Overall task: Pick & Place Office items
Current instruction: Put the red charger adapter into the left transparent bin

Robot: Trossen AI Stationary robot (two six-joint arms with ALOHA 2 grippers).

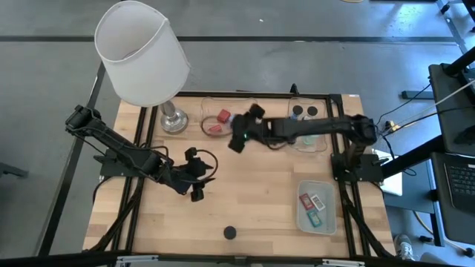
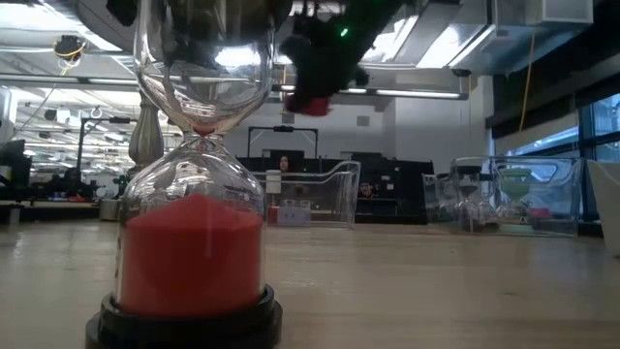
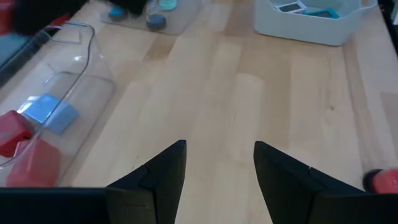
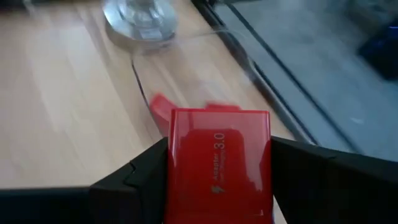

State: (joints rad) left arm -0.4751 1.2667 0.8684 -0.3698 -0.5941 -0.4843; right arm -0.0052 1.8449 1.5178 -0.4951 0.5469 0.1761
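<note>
My right gripper (image 1: 239,139) is shut on a red block (image 4: 217,168) marked "3.0". It hovers at the near edge of a clear tray (image 1: 205,111) beside the lamp base, well above the table in the low view (image 2: 312,68). Two red blocks (image 1: 219,122) rest in that tray, along with a lavender-blue cube (image 3: 48,113). My left gripper (image 1: 200,182) is open, high over bare wood at the table's middle, and its fingers (image 3: 168,168) touch nothing. An hourglass with red sand (image 2: 194,242) stands on its black base near the table's near edge (image 1: 230,232). My right gripper pinches the red block (image 4: 186,186) between its two fingers, one on each of two opposite side faces. The printed face looks toward the wrist camera. The block is lifted clear, above the tray's rim (image 4: 140,87).
The white-shaded lamp (image 1: 141,52) stands at the far left, its metal base (image 1: 174,120) next to the clear tray. A second clear tray (image 1: 308,122) with black cylinders sits at the far right. A pale-green tray (image 1: 315,204) holds flat rectangles at the near right. Bare wood lies between.
</note>
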